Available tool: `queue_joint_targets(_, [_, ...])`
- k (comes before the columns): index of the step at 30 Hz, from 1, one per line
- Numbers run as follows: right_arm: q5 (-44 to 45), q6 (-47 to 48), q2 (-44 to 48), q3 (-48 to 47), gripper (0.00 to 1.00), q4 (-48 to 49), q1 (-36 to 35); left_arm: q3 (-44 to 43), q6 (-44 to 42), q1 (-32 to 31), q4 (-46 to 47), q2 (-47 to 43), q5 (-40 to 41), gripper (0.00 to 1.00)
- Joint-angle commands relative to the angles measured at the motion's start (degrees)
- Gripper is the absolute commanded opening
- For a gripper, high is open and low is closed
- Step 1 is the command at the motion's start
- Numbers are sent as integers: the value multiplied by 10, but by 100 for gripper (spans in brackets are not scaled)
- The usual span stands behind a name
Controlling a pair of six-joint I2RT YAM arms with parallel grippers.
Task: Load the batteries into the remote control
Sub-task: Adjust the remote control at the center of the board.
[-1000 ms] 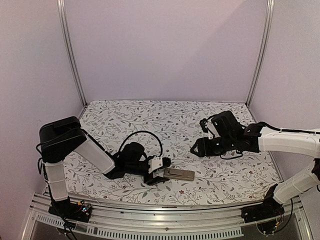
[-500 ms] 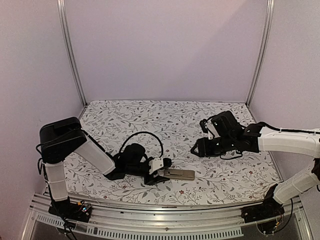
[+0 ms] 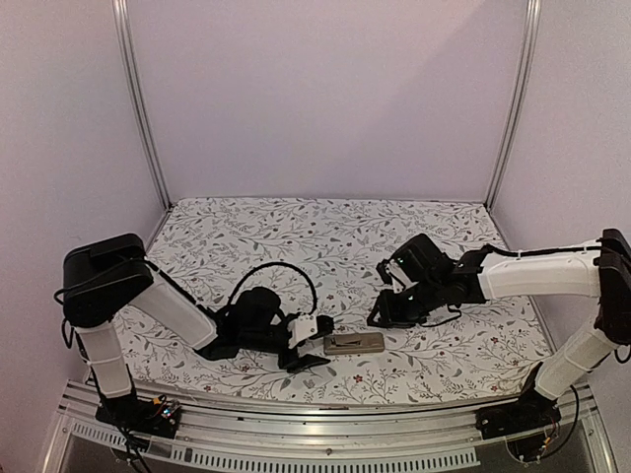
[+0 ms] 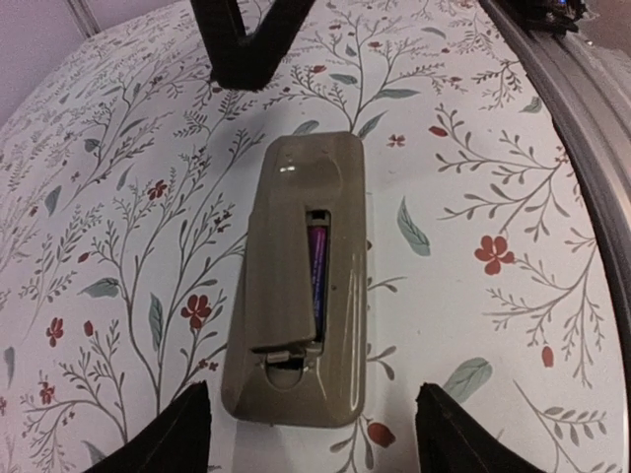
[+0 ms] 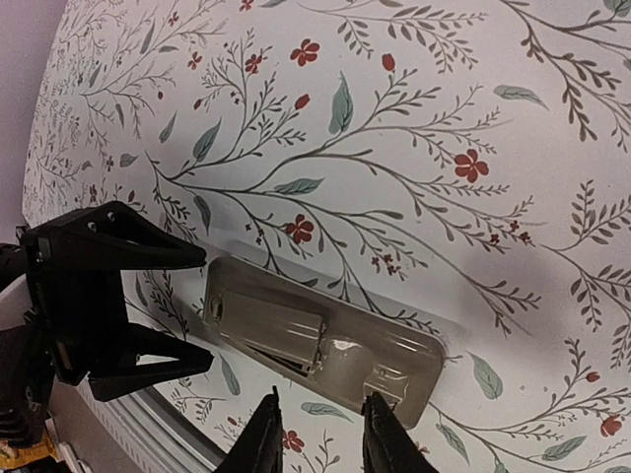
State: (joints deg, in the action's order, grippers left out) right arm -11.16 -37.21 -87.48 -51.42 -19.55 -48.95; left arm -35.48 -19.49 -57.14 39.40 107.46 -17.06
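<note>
The remote control (image 3: pixel 355 343) lies face down near the front edge, grey-tan back up. In the left wrist view (image 4: pixel 301 286) its battery cover sits askew, and one purple battery (image 4: pixel 319 271) shows in the slit beside it. A second battery is hidden. My left gripper (image 3: pixel 308 350) is open and empty, with its fingers (image 4: pixel 177 439) spread wider than the remote's left end and just short of it. My right gripper (image 3: pixel 380 313) hovers over the remote's right half. Its fingers (image 5: pixel 264 434) stand a narrow gap apart with nothing between them. The remote also shows in the right wrist view (image 5: pixel 325 345).
The floral-patterned table cover (image 3: pixel 325 246) fills the work area. The metal front rail (image 3: pixel 325 434) runs close in front of the remote. Upright frame posts (image 3: pixel 138 99) stand at the back corners. A black cable (image 3: pixel 286 266) loops over the left arm.
My right arm has swung left and down, bringing its gripper over the remote's right end. My left gripper has drawn back slightly from the remote's left end. The remote has not moved.
</note>
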Motion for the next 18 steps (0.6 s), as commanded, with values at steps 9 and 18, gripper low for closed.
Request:
queue_joint_targets(9, [-12,7,-71,-69,26,-24,-11,-14,9,-4,4,-10,-22,68])
queue_joint_targets(18, [-25,-1,-98,-62,24,1,-11,-24,22,-4,29,3,-31,60])
